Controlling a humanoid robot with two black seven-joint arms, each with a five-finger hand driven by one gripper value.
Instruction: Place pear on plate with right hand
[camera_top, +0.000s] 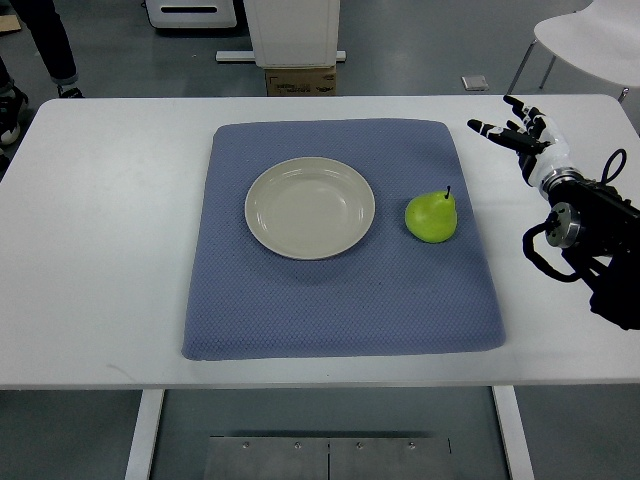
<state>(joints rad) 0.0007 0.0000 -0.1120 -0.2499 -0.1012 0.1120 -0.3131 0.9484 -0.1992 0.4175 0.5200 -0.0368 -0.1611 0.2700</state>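
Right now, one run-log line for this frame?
stage: pre-grasp | right robot hand: open, over bare table, off the mat's far right corner | pear: on blue mat, right of plate | plate: empty

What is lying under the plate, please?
The plate rests on a blue mat, which lies on the white table. The mat beneath the plate itself is hidden.

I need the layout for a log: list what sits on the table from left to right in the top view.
Bare white table → blue mat with the empty plate → green pear → right hand, fingers spread, holding nothing.
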